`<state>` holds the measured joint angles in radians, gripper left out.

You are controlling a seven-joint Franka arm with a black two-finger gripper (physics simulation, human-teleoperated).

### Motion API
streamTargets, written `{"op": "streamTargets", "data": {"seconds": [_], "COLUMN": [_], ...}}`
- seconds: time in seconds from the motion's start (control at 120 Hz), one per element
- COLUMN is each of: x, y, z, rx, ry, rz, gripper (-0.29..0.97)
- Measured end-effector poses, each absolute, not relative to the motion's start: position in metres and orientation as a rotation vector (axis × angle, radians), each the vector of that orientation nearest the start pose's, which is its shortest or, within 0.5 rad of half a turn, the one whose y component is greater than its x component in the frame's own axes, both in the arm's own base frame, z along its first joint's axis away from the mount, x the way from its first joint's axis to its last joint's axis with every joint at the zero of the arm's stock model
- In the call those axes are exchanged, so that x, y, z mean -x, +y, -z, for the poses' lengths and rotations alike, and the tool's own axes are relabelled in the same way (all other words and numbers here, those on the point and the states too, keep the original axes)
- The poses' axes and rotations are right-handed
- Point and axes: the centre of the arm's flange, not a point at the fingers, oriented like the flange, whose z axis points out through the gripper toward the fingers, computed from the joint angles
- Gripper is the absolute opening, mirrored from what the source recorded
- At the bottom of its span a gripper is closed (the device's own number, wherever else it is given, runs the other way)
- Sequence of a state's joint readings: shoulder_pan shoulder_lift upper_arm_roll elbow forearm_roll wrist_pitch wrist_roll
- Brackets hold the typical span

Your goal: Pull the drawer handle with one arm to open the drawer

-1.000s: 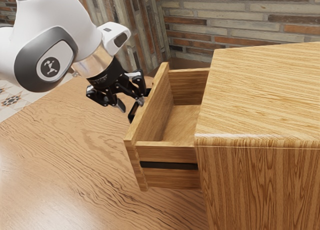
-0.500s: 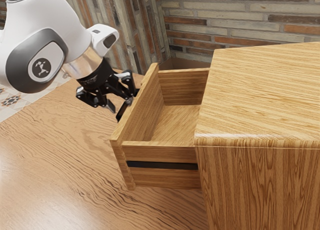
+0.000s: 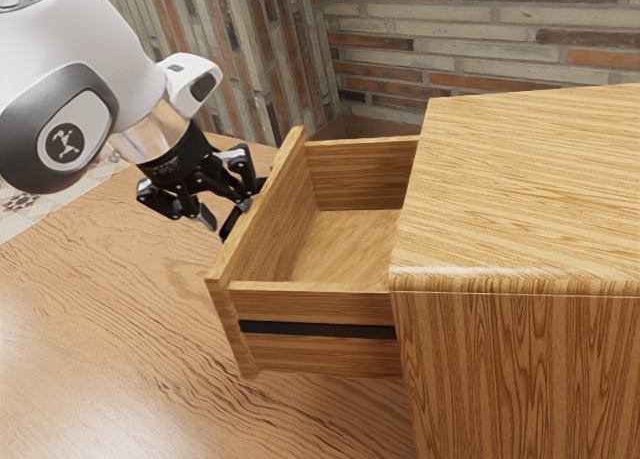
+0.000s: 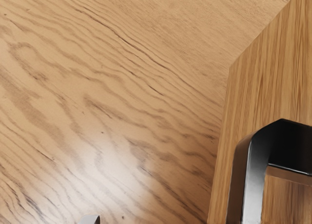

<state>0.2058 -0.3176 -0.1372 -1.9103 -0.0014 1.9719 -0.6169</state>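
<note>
Jaws of the Franka arm (image 3: 70, 89) are open at the black drawer handle (image 3: 233, 221) on the front of the drawer (image 3: 310, 304), which stands well out of the wooden cabinet (image 3: 520, 229) on the table (image 3: 110, 319).

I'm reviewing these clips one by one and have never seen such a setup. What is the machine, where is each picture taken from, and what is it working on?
These are simulator renders. The white machine is one robot arm with a black gripper at its end. The exterior view comes from a camera beside the arm, which enters from that view's left. It shows a wooden cabinet on a wooden surface, its drawer pulled well out. The gripper is at the drawer's front, by the dark handle. The wrist view comes from a camera on the arm's hand: it looks past that handle and the drawer front down to the surface. The gripper is not clamped on the handle.
</note>
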Motion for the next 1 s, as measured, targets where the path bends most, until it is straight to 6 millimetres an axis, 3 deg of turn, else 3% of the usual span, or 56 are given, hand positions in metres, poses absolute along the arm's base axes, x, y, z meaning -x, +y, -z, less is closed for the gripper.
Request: {"op": "streamTargets", "data": {"seconds": [0.2, 1.0], "x": [-0.483, -0.462], "y": [0.022, 0.049], "z": [-0.666, -0.661], "rx": [2.961, 2.928], "ry": [-1.052, -1.129], "rz": [0.602, 0.591], "gripper": [0.25, 0.26]}}
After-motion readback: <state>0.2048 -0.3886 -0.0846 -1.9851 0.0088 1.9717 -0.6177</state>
